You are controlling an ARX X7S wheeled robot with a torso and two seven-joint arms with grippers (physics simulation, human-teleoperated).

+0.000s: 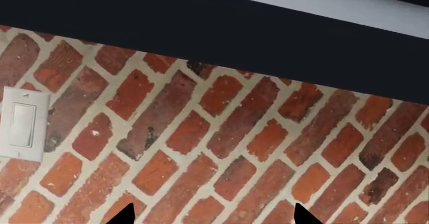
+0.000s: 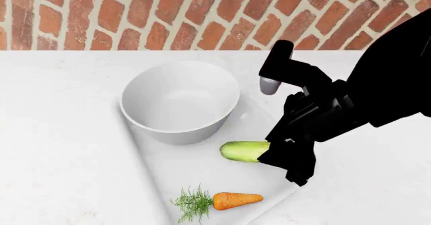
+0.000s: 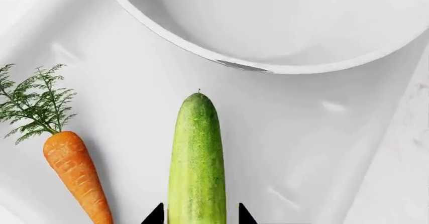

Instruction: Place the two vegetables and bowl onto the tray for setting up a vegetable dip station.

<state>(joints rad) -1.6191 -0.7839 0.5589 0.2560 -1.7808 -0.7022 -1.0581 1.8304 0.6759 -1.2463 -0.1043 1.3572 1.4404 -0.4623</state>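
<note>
On the white tray [image 2: 195, 172] stands the white bowl [image 2: 178, 101] at its far end. The green cucumber [image 2: 244, 151] lies in the tray's middle, and the orange carrot [image 2: 235, 200] with its green leaves lies at the near end. My right gripper [image 2: 271, 153] is at the cucumber's right end. In the right wrist view the cucumber [image 3: 196, 153] runs between the tips of my right gripper [image 3: 199, 216], with a small gap on each side, so it is open. Beside it are the carrot [image 3: 77, 179], the bowl [image 3: 288, 23] and the tray [image 3: 302, 133]. My left gripper [image 1: 211, 216] is open and faces the wall.
The tray sits askew on a white countertop [image 2: 54, 134] that ends at a brick wall [image 2: 168, 13]. The left wrist view shows brick, a white light switch [image 1: 22, 123] and a dark band [image 1: 201, 28] above.
</note>
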